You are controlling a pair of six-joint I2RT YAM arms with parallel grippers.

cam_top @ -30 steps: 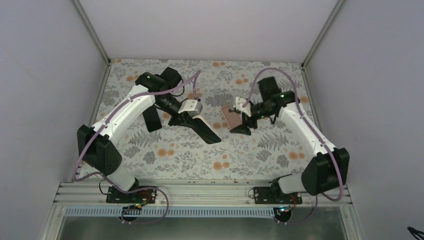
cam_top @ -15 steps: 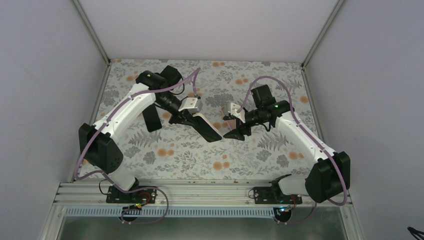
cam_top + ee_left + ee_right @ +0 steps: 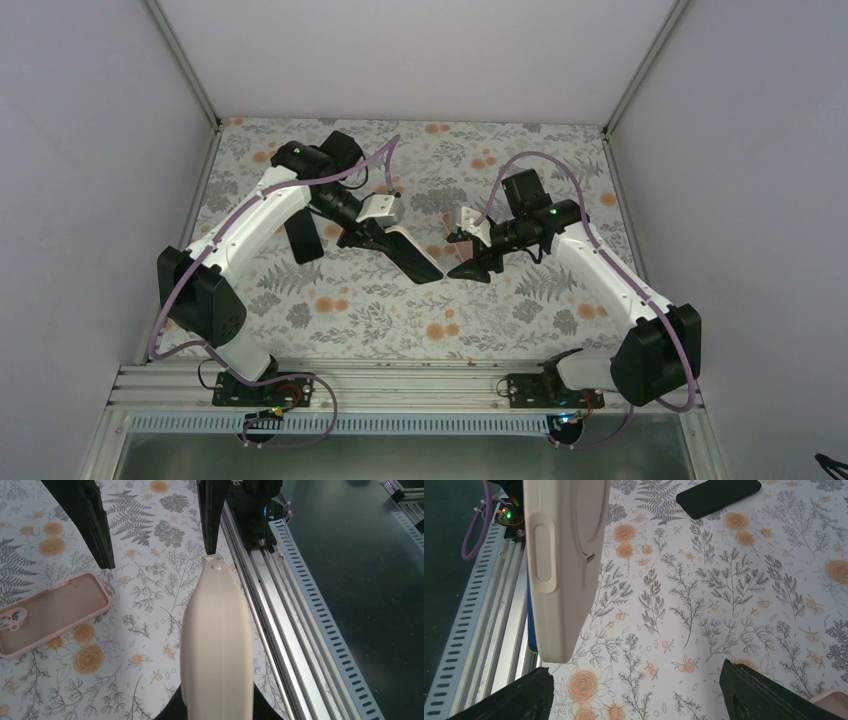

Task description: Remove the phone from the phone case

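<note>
A phone in a smooth, cream, round-edged case (image 3: pixel 215 630) is pinched by the left claw (image 3: pixel 385 243); the right claw (image 3: pixel 635 670) is spread. The matte pink case (image 3: pixel 50 612) is laid empty, hollow upward, on the floral table (image 3: pixel 150 605).

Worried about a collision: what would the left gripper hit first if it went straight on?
Most likely a finger of the open right gripper, just past the tip of the held phone; depth is unclear.

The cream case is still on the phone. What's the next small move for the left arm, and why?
Probably hold the left gripper still while the right one takes the phone's free end, as the phone is still in its cream case. The pink case lies empty on the cloth, the right gripper is open and holds nothing, and the phone hangs clamped above the table.
</note>
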